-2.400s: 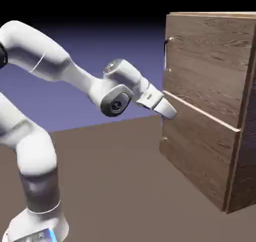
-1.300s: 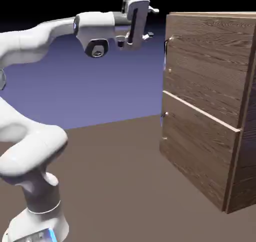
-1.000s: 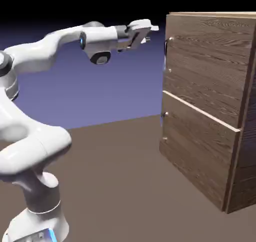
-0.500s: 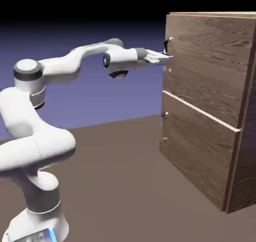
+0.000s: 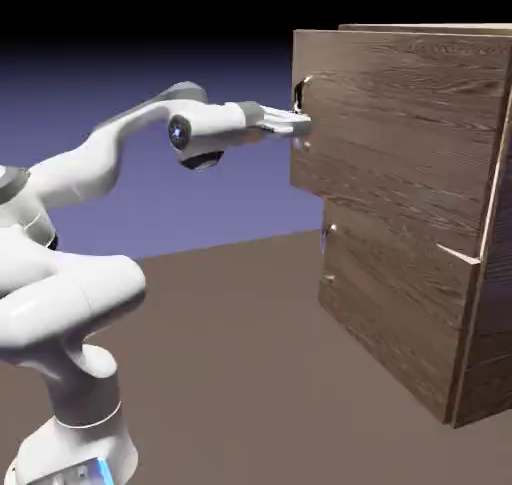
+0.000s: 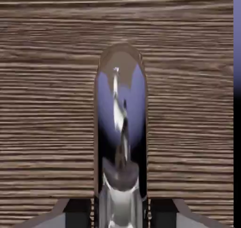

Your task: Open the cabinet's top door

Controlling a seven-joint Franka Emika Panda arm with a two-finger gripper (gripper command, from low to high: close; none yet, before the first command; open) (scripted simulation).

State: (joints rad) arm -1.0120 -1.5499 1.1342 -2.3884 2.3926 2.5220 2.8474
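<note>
The cabinet [image 5: 480, 373] of dark wood grain stands at the exterior view's right. Its top door [image 5: 400, 123] is swung partly out, with the handle edge forward of the lower door. My gripper [image 5: 303, 125] reaches level from the left and is shut on the door's curved silver handle [image 5: 299, 85]. In the hand view the handle [image 6: 120, 128] runs upright between my fingertips [image 6: 77, 212], and the door's wood [image 6: 47, 105] fills the frame. The gripper [image 6: 120, 215] pinches the handle's lower part.
The lower door [image 5: 390, 313] lies flush in the cabinet front, with a small handle [image 5: 328, 235] at its left edge. The brown table [image 5: 230, 373] spreads between my base [image 5: 70, 443] and the cabinet. My elbow and forearm [image 5: 130, 143] stretch across the left.
Earlier the open hand was short of the cabinet. It reached the handle and shut on it. Since then the hand has drawn left and the top door has swung out.
</note>
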